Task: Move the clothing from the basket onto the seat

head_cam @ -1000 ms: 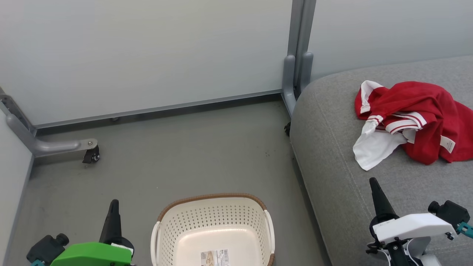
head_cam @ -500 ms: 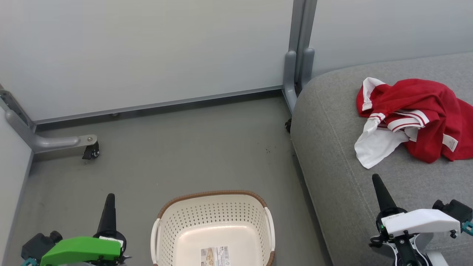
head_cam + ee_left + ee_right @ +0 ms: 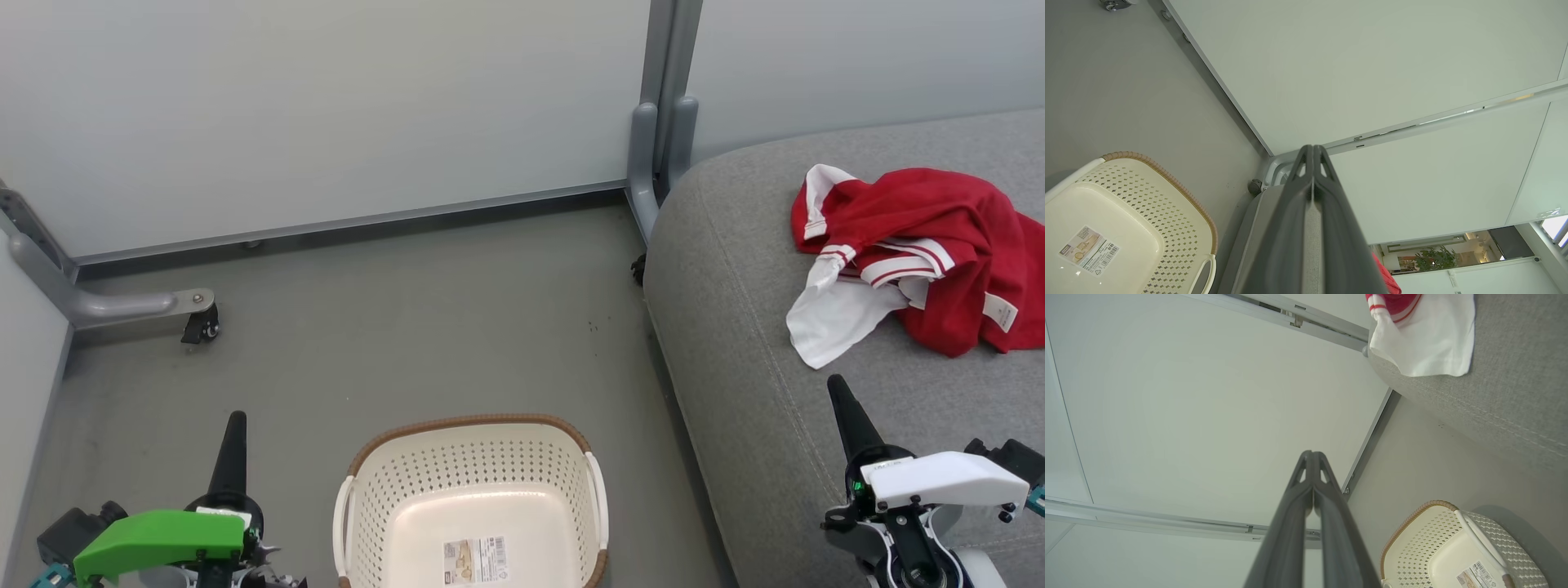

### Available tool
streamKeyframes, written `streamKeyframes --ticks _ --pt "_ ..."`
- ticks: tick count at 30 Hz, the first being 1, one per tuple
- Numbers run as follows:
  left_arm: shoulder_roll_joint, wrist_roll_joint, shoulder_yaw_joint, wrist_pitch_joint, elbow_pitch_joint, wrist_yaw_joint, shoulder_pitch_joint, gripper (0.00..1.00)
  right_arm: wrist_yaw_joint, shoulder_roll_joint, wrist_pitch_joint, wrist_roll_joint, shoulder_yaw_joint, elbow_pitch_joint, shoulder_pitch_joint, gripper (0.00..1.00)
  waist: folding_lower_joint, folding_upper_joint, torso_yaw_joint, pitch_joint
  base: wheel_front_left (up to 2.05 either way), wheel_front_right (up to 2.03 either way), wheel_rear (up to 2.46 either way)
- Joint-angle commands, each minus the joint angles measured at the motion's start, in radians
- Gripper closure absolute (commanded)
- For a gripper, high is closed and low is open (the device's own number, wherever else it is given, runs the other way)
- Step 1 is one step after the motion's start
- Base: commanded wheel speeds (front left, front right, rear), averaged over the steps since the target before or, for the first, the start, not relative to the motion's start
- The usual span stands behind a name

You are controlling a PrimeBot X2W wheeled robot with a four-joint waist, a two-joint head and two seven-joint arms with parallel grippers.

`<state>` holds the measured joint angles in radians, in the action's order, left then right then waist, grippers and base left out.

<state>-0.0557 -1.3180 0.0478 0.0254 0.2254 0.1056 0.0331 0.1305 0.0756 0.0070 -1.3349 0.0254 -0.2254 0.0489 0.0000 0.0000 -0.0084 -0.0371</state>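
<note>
Sofa cushion [image 3: 735,327] carries the load; laundry basket [image 3: 465,422] on the floor [image 3: 367,327] holds only its label [image 3: 476,559]. Red jerseys [image 3: 922,220] are bunched on the cushion: probably light and limp, pinch a raised fold. Left gripper [image 3: 235,425] and right gripper [image 3: 839,392] clenched, empty.

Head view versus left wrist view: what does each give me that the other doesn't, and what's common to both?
Head view: the clothing heaped on the seat, a white panel trailing toward the seat's front, and the right gripper at lower right.
Left wrist view: a close look at the left gripper, fingers pressed together, and a plant in a lit room past the wall panels.
Shared: the basket, empty apart from its label, standing on the floor beside the seat.
</note>
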Motion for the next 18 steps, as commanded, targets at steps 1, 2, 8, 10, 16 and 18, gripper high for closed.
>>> streamKeyframes --ticks 1,2,8,10,16,18 --pt "-0.008 -0.027 0.008 0.007 -0.004 0.007 0.026 1.00 0.001 0.003 0.007 -0.025 0.007 0.002 0.024 1.00 0.0000 0.0000 0.000 0.002 0.00 0.00 0.00" --pt "-0.008 -0.035 0.009 0.008 -0.004 0.007 0.029 1.00 0.001 0.003 0.010 -0.033 0.009 0.001 0.025 1.00 0.0000 0.0000 0.001 0.003 0.00 0.00 0.00" --pt "-0.008 -0.085 0.018 0.022 0.001 0.011 0.038 1.00 0.001 0.002 0.022 -0.084 0.017 -0.002 0.031 1.00 0.0000 0.0000 0.002 0.009 0.00 0.00 0.00" --pt "-0.008 -0.110 0.023 0.028 0.003 0.012 0.043 1.00 0.001 0.001 0.029 -0.109 0.022 -0.004 0.034 1.00 0.0000 0.0000 0.003 0.012 0.00 0.00 0.00" --pt "-0.008 -0.157 0.032 0.042 0.008 0.017 0.055 1.00 0.000 0.000 0.043 -0.155 0.031 -0.008 0.043 1.00 0.0000 0.0000 0.004 0.018 0.00 0.00 0.00" --pt "-0.007 -0.172 0.034 0.046 0.009 0.019 0.056 1.00 0.000 0.000 0.048 -0.171 0.034 -0.009 0.044 1.00 0.0000 0.0000 0.004 0.020 0.00 0.00 0.00"
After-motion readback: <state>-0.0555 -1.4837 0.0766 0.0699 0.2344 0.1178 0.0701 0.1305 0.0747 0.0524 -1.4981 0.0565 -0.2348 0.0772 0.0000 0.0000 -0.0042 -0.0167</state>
